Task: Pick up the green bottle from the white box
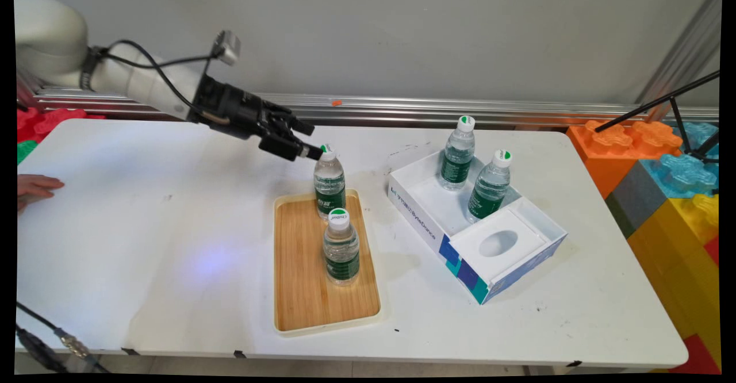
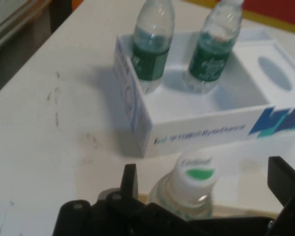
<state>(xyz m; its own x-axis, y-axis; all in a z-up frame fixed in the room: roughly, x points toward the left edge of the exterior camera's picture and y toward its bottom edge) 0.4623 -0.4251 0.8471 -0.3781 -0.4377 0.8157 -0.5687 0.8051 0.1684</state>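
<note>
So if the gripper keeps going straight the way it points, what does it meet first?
Probably the cap of the far bottle on the wooden tray: the open gripper brackets it in the hand view. Beyond lies the white box.

The white box (image 1: pixel 460 245) carries the word "ByteDance" in blue on its long side, after some smaller characters too small to read; the hand view shows the same line of print (image 2: pixel 201 135). The near bottle on the wooden tray has a white cap (image 1: pixel 338 217) with a short word in green script that cannot be read surely. The green labels on the bottles (image 1: pixel 330 190) bear white lettering too small to read.
</note>
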